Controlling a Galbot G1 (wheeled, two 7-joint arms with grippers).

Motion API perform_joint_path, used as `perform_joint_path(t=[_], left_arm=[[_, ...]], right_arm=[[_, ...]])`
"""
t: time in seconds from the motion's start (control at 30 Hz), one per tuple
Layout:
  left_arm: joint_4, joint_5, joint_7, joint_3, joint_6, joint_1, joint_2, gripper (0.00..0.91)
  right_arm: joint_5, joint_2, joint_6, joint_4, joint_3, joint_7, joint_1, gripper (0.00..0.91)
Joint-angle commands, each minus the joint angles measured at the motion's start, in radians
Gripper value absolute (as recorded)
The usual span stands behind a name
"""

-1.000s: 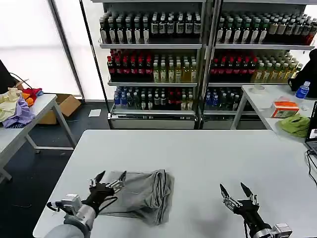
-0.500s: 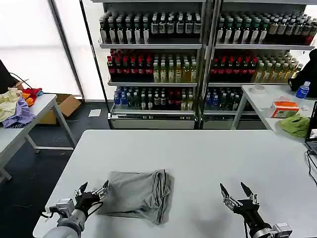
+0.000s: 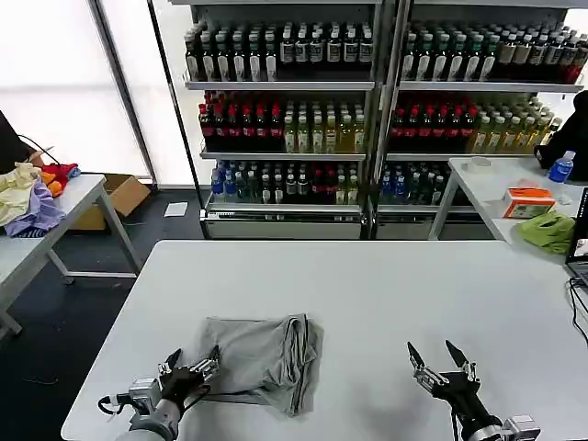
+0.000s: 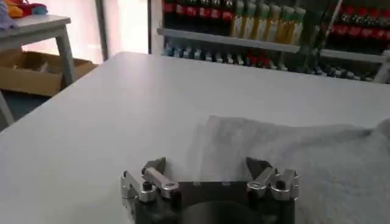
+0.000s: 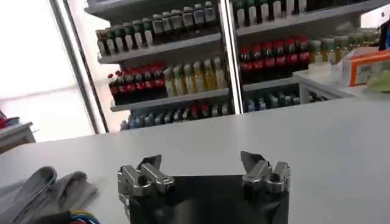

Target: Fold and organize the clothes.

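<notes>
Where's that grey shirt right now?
In the head view, the folded grey shirt lies on the white table, front left, beside the open left end effector.

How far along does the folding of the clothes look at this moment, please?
Done: one grey shirt lies folded into a compact bundle on the white table. In hand: nothing; the left tool sits open at its near-left edge, the right tool open, apart. Left: tidying or placing it.

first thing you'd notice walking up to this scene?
The folded grey shirt lying alone on the near-left part of the white table, with the left gripper open at its near-left corner and the right gripper open and empty over bare table to the right. Behind it, shelves of bottles fill the back wall.
</notes>
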Motion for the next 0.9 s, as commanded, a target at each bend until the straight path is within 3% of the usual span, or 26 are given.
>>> perform_joint_path(t=[0.03, 0.17, 0.23, 0.7, 0.9], left_arm=[[0.044, 0.036, -0.001, 0.06, -0.015, 0.0, -0.031, 0.242], [0.035, 0.042, 0.001, 0.069, -0.026, 0.008, -0.037, 0.04], [0.031, 0.048, 0.001, 0.076, -0.039, 0.013, -0.038, 0.02], [0.012, 0.018, -0.017, 0.031, -0.126, 0.011, -0.057, 0.03], [-0.068, -0.1, -0.018, -0.126, -0.117, 0.024, -0.026, 0.03]], right_arm=[[0.002, 0.0, 0.001, 0.003, 0.005, 0.001, -0.001, 0.907], [0.001, 0.0, 0.002, 0.002, 0.003, 0.002, 0.0, 0.907], [0.001, 0.001, 0.001, 0.0, 0.001, 0.002, 0.003, 0.907], [0.003, -0.001, 0.001, -0.004, 0.0, 0.004, 0.011, 0.907], [0.013, -0.007, 0.0, -0.001, 0.008, 0.005, 0.015, 0.907]])
